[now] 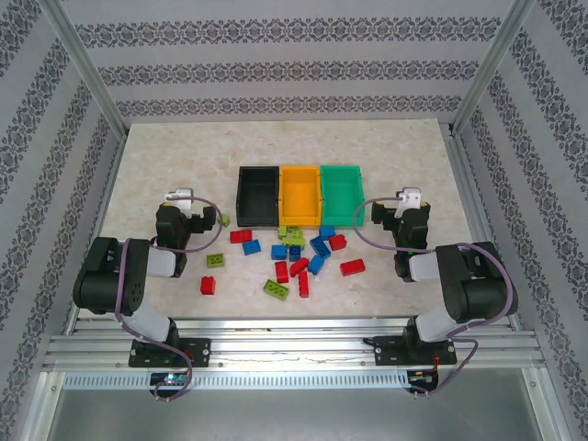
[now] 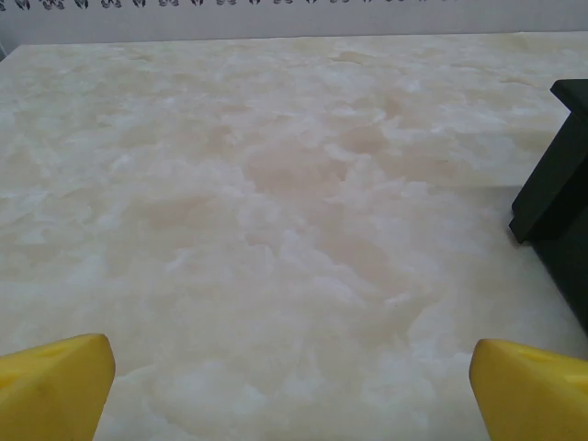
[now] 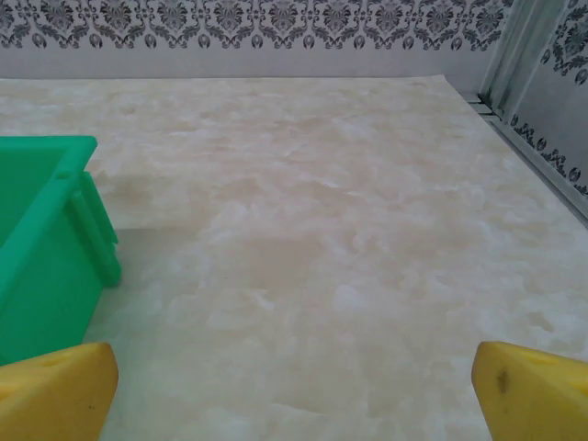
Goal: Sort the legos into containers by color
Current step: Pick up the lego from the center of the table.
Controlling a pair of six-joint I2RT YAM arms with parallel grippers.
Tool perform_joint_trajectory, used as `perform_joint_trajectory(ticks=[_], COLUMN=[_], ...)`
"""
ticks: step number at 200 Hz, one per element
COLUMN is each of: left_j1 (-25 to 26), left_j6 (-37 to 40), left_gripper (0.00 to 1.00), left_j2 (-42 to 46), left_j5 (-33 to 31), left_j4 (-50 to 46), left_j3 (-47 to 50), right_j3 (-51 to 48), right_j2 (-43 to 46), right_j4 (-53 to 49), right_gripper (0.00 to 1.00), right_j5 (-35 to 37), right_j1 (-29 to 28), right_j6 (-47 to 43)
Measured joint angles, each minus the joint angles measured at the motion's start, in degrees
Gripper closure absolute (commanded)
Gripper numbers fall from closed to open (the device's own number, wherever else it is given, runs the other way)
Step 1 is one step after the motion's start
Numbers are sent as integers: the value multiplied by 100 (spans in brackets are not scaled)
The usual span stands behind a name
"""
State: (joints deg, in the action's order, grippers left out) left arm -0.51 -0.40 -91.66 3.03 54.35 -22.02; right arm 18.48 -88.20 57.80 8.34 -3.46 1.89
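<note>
Counter [image 1: 184,165]: pale marbled, carrying everything.
Containers: black bin [image 1: 258,195], orange-yellow bin [image 1: 299,194], green bin [image 1: 341,193], touching in a row at mid-counter.
Left pincer [image 2: 294,395]: yellow fingers wide apart, low over bare counter, left of the black bin.
Right pincer [image 3: 294,395]: fingers wide apart, right of the green bin.
Legos [image 1: 320,245]: red, blue, lime, scattered on the counter just in front of the bins.

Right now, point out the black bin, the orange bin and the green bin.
black bin [image 1: 259,195]: top external view, on its bare inside floor.
orange bin [image 1: 300,195]: top external view, on its bare inside floor.
green bin [image 3: 55,276]: right wrist view, on its outer side wall.
</note>
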Motion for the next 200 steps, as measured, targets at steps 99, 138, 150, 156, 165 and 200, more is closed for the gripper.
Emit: perform_joint_trajectory(ticks=[99,138,150,156,165,200], left_j1=[0,0,0,0,0,0], left_j6=[0,0,0,0,0,0], left_gripper=[1,1,1,1,1,1], left_j2=[0,0,0,0,0,0], left_j5=[0,0,0,0,0,0], left_j4=[0,-2,0,0,-2,0], left_j3=[0,0,0,0,0,0], right_j3=[2,0,0,2,0,0], right_j2=[0,0,0,0,0,0], right_j4=[-22,-22,-22,-22,-22,-22], right_gripper=[2,1,1,2,2,2], right_j5=[-223,-243,-245,-245,-245,-245], right_j1=[0,0,0,0,0,0], right_j6=[-79,-81,-81,-81,-81,-81])
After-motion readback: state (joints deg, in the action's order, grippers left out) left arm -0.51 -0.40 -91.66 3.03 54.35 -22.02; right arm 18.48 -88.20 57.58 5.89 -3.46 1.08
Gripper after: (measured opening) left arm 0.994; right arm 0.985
